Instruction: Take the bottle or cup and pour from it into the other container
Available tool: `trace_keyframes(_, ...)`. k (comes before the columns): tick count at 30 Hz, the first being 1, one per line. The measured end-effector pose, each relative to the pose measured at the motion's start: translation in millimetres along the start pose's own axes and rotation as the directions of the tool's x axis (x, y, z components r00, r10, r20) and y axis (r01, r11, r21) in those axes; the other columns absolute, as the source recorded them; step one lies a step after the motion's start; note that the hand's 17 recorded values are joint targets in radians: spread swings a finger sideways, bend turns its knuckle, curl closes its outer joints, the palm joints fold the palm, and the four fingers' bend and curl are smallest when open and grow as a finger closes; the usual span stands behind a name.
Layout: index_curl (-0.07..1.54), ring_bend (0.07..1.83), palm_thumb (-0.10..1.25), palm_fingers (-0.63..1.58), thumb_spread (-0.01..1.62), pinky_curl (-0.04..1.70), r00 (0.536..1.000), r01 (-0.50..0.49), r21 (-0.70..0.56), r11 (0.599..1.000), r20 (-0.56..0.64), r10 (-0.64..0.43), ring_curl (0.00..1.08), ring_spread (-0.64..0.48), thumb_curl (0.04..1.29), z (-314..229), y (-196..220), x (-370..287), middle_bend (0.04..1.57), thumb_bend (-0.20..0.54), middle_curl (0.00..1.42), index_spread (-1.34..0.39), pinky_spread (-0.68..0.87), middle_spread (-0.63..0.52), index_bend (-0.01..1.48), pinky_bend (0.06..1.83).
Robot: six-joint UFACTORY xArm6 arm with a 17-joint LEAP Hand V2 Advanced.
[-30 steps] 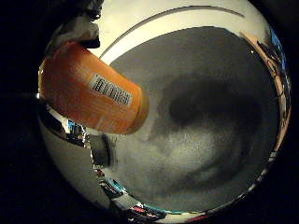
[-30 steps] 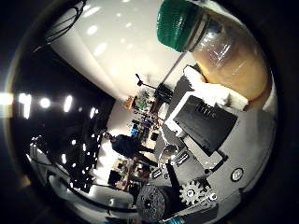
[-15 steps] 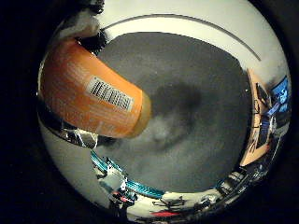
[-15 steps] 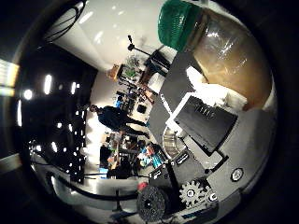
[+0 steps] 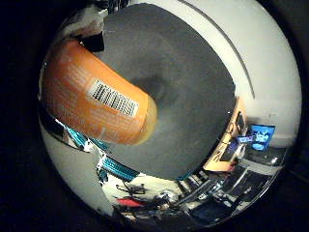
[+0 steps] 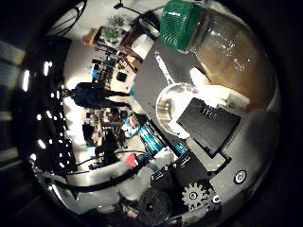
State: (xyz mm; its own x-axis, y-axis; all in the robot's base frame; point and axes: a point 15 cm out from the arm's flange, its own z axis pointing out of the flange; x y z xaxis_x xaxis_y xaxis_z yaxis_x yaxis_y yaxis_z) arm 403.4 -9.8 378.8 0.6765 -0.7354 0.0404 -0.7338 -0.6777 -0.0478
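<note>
The hand (image 6: 208, 127) is clamped around the bottle (image 6: 227, 61), whose green cap (image 6: 182, 24) is on and whose orange label (image 5: 96, 101) fills much of the little-finger-side view, so it sits close against the palm. The bottle hangs clear above the dark counter (image 5: 193, 96). Near the bottle, a metal bowl (image 6: 173, 106) rests on the counter, likely the receiver; the bottle seems carried toward it for pouring.

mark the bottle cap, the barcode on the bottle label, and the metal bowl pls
green cap (image 6: 182, 24), thumb side palm view: ribbed side of the cap.
barcode (image 5: 115, 97), little finger side palm view: middle of the white barcode patch on the orange label.
metal bowl (image 6: 166, 109), thumb side palm view: inner wall of the bowl.
</note>
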Motion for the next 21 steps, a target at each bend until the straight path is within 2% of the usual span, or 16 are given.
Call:
trace_keyframes(8,0.78,1.33,1.14,1.11,0.16,0.90,0.976,0.126,-0.154,0.980,-0.160,-0.150,0.83,-0.23,0.96,11.0,-0.9,-42.3,1.38,-0.018,0.80,-0.18,-0.24,-0.12,1.22,1.22)
trace_keyframes(16,0.78,1.33,1.13,1.12,0.15,0.93,0.911,0.171,-0.287,0.942,-0.318,-0.262,0.83,-0.23,0.96,18.2,-9.0,-59.3,1.37,-0.018,0.80,-0.18,-0.24,-0.12,1.22,1.21)
trace_keyframes(21,0.78,1.33,1.14,1.12,0.15,0.93,0.868,0.160,-0.396,0.904,-0.380,-0.320,0.83,-0.23,0.96,32.0,-0.5,-66.2,1.37,-0.018,0.80,-0.18,-0.25,-0.12,1.22,1.20)
